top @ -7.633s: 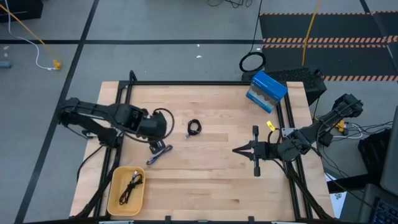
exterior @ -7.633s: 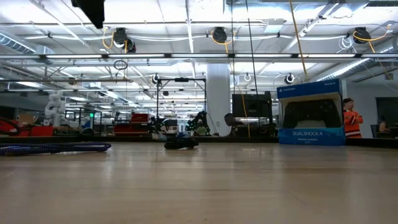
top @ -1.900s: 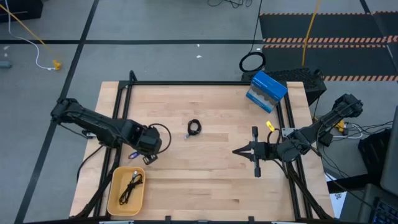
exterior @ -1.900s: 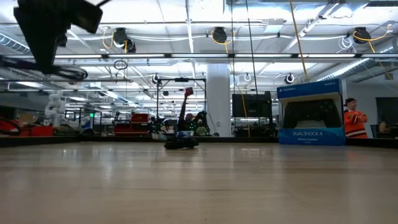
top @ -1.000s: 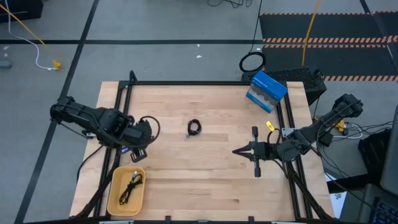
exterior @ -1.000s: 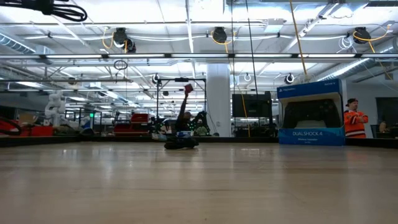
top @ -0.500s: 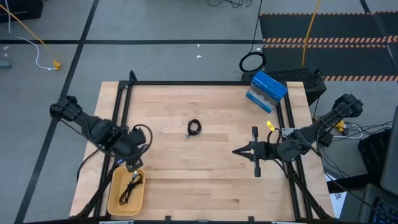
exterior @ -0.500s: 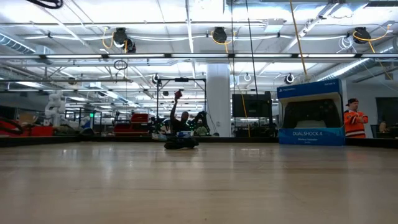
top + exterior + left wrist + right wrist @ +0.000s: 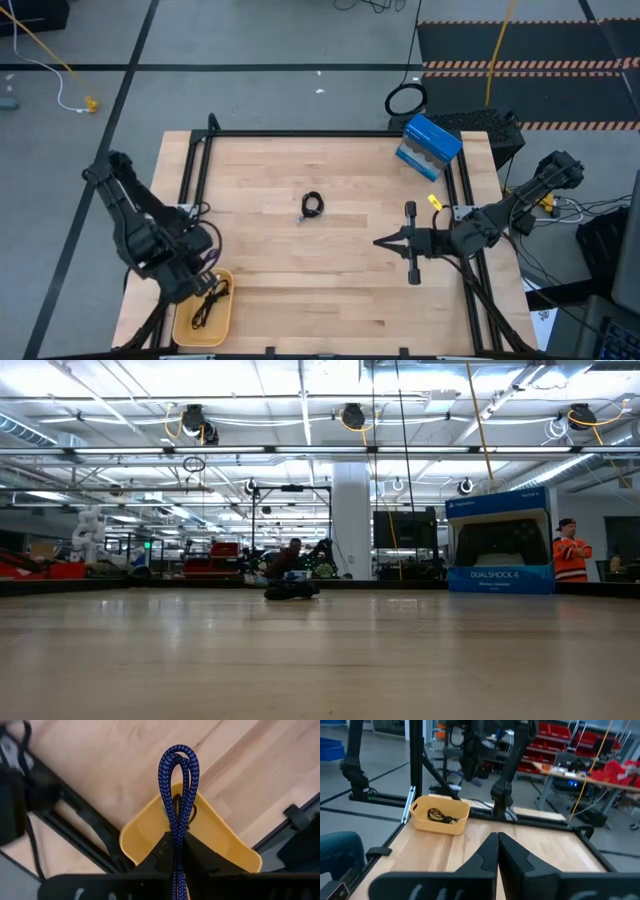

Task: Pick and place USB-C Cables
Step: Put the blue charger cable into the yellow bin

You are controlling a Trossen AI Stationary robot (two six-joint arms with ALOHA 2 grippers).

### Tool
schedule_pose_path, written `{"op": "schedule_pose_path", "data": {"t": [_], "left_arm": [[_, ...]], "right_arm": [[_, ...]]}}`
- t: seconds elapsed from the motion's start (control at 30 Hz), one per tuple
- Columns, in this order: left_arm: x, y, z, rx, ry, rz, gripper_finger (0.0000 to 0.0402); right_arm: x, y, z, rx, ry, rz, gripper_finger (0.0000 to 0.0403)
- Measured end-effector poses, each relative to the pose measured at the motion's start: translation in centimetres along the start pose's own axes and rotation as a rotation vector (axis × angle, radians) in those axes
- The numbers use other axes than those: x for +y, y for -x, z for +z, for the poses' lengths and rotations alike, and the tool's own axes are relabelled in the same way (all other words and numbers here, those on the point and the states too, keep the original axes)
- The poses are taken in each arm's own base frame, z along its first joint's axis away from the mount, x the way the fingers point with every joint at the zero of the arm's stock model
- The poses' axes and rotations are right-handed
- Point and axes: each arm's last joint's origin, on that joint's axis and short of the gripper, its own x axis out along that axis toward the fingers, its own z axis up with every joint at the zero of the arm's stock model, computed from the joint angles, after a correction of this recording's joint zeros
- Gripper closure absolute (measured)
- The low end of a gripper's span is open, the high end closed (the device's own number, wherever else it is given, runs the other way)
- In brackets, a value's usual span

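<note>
Purple cable (image 9: 178, 795): light, limp, braided; pinched mid-bundle by closed left gripper (image 9: 177, 851), loop dangling over yellow bin (image 9: 142, 832) just ahead.

A blue DualShock 4 box (image 9: 432, 146) sits at the table's (image 9: 340, 290) far right corner.

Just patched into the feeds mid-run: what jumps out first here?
The left gripper, shut on the purple cable, hangs above the yellow bin at the table's near-left corner, where a loose black cable already lies. One tight black coil remains mid-table, and the right gripper waits shut near the right edge.
</note>
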Motion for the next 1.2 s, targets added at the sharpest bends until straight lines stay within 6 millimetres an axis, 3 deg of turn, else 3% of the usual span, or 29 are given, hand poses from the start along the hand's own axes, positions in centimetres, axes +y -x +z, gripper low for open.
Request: {"op": "schedule_pose_path", "data": {"t": [0.17,0.43,0.9,1.2], "left_arm": [[-0.7,-1.4,-1.6,0.006,0.053,0.030,0.0380],[-3.9,-4.4,-3.3,0.009,0.079,0.034,0.0380],[-7.0,-10.4,-4.7,-0.022,0.177,0.271,0.0362],[-8.6,-12.8,-5.5,-0.013,0.194,0.248,0.0372]], "right_arm": [[-0.3,-0.2,0.1,-0.011,0.021,-0.016,0.0403],[-0.9,-0.5,0.0,-0.004,0.005,-0.046,0.0403],[-0.7,-0.7,-0.3,0.018,-0.017,-0.040,0.0403],[-0.7,-0.7,-0.3,0.022,-0.017,-0.039,0.0403]]}}
